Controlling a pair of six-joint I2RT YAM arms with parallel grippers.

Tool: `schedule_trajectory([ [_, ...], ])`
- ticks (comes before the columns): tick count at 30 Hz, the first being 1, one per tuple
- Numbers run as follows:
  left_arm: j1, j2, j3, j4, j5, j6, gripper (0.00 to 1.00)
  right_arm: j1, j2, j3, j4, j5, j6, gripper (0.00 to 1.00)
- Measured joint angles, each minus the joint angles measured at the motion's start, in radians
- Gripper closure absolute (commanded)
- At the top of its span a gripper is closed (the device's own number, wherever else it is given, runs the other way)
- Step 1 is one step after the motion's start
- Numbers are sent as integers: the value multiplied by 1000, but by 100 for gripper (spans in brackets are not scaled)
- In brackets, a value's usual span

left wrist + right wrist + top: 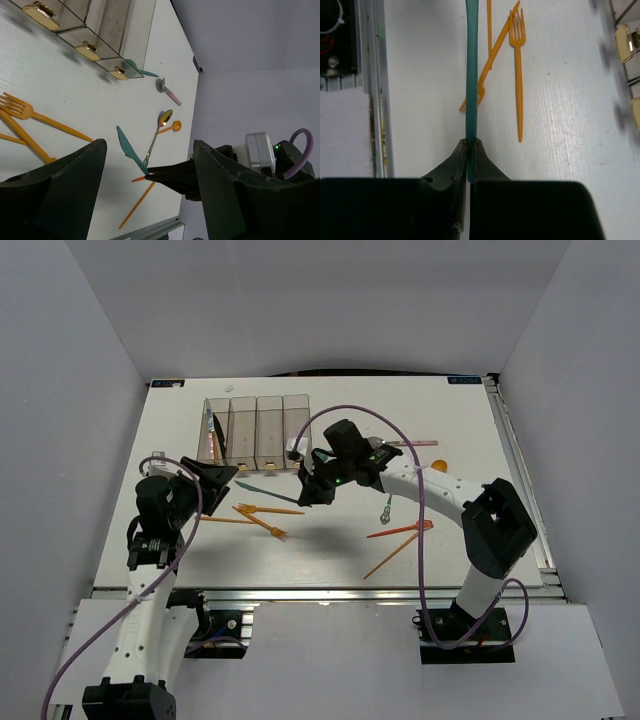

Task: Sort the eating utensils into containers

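Watching the top view, I see my left end effector point(220, 486) spread wide at centre left. Right of it, the right end effector point(305, 497) pinches a teal knife point(267, 492) over the table point(330, 560), just below the containers point(256, 428).

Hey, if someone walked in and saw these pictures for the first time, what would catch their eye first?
First, the right gripper, shut on the end of a slim teal utensil near the middle of the table, just in front of the row of clear containers. Next, the left gripper, with its jaws wide open, facing it from the left. Orange forks lie scattered on the white surface between the two.
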Motion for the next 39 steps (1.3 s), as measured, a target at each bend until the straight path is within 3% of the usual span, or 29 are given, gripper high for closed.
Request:
schedule_trajectory([
  [11, 0, 131, -1, 126, 56, -31, 26, 15, 72, 95, 27, 1, 227, 100],
  [26, -16, 215, -6, 164, 60, -21, 29, 36, 100, 161, 66, -5, 294, 100],
  [29, -31, 261, -5, 185, 61, -15, 50, 55, 102, 172, 67, -8, 301, 100],
  [30, -37, 274, -5, 192, 62, -17, 73, 60, 102, 177, 68, -8, 302, 100],
  [32, -54, 298, -5, 208, 66, -19, 97, 68, 102, 184, 68, -6, 302, 100],
  [34, -65, 312, 2, 231, 81, -19, 100, 73, 105, 185, 55, 1, 298, 100],
  [36, -71, 317, 10, 238, 81, -6, 100, 72, 113, 185, 58, -1, 287, 75],
  [37, -73, 321, 18, 229, 79, 5, 100, 69, 114, 185, 59, -9, 271, 46],
  [38, -75, 326, 31, 214, 77, 24, 100, 66, 114, 185, 56, -18, 256, 32],
  [39, -76, 331, 50, 190, 73, 52, 100, 63, 114, 187, 47, -29, 235, 11],
])
